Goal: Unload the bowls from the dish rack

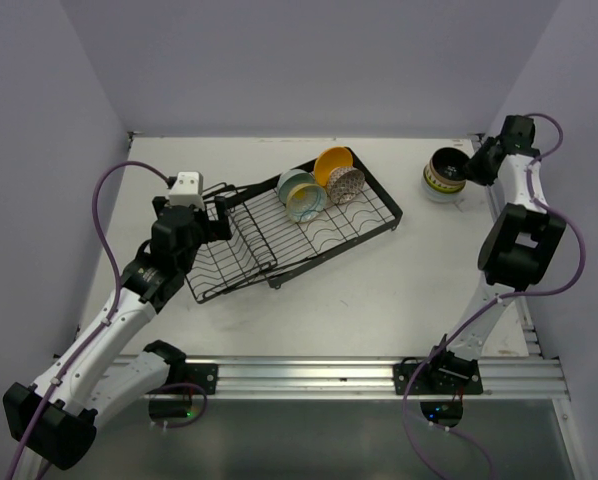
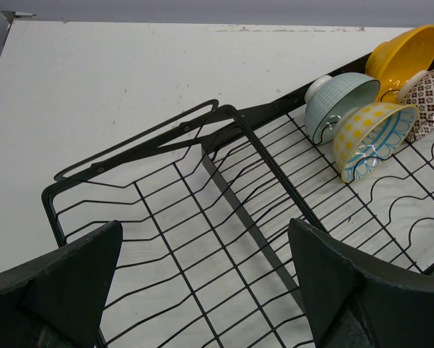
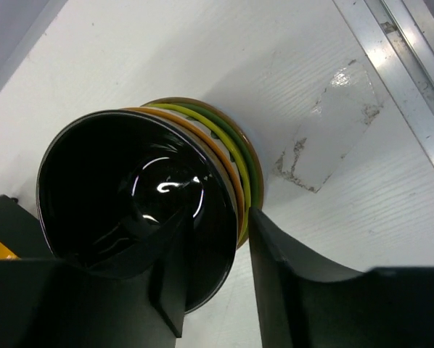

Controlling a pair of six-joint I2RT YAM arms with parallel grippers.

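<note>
Rim of the striped bowl (image 3: 130,196) sits between the right gripper's fingers, at two o'clock on the table (image 1: 379,300). The left gripper (image 2: 202,239) gapes wide over the dish rack (image 1: 279,240) at its eight-o'clock end; other bowls (image 1: 319,185) lean at its two-o'clock end.

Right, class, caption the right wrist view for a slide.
Right hand straddles the rim of a black, stripe-sided bowl.

Bright, even light from overhead; faint soft shadows beneath black wire dish rack (image 1: 329,235). Small white glare streaks inside glossy black-lined striped bowl (image 3: 130,196). Close up, blurred and out of focus: left gripper's dark fingers (image 2: 57,290).
</note>
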